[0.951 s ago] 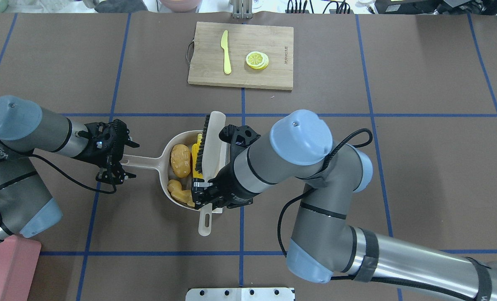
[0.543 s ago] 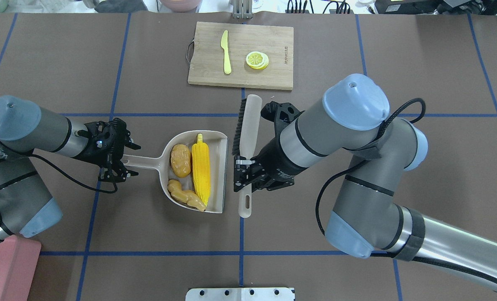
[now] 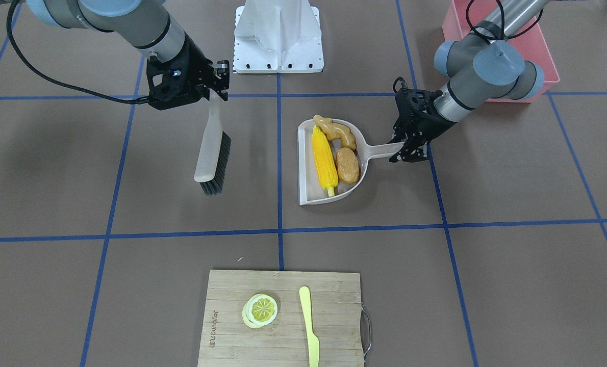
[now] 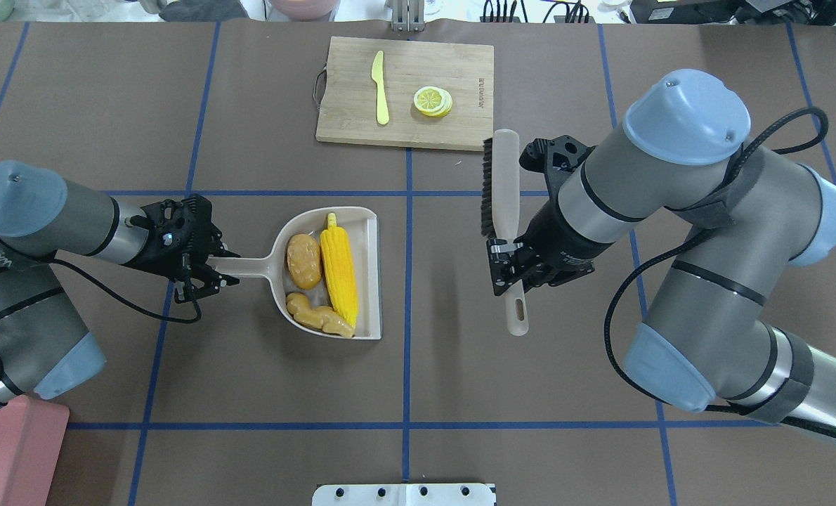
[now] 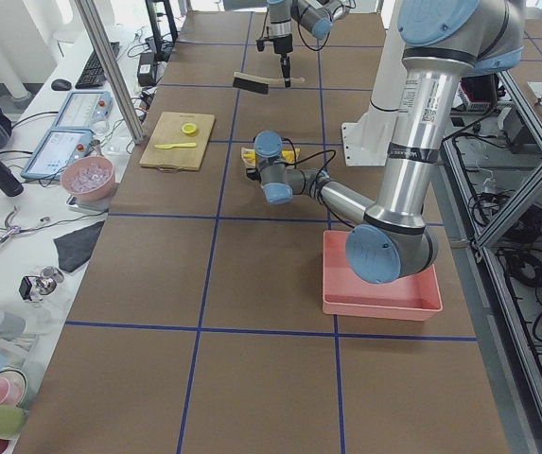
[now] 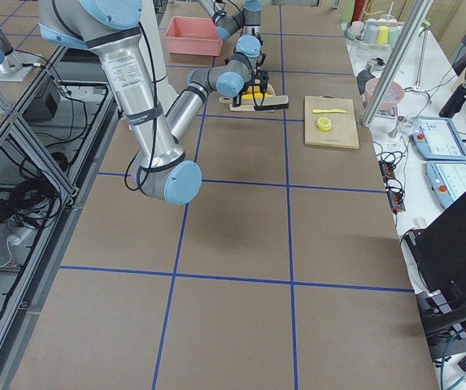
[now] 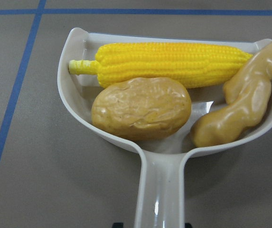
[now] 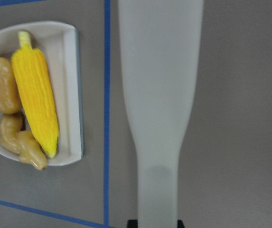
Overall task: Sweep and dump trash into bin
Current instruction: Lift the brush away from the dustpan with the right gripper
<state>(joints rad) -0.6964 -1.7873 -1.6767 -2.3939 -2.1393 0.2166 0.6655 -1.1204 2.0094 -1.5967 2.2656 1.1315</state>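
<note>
Since the fingers of the left gripper (image 4: 211, 270) are still closing around just the end of the dustpan (image 4: 370, 281) handle, the loaded pan could sag or twist when lifted; corn (image 4: 338, 270), potato (image 4: 303, 261) and ginger (image 4: 316, 320) sit loose inside and might roll off the open lip; bin (image 4: 10, 457) is well apart, back by that arm's base; forearm reaches in low and flat; right gripper (image 4: 506, 263) pinches the brush (image 4: 502, 183), well clear.

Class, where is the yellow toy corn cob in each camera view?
Front-facing: yellow corn cob just right of centre.
Overhead: cob left of centre.
Exterior left: cob upper middle, partly hidden.
Exterior right: cob upper middle.
Left wrist: cob upper middle.
Right wrist: cob left side.
Landmark: the beige plastic dustpan holding it.
</note>
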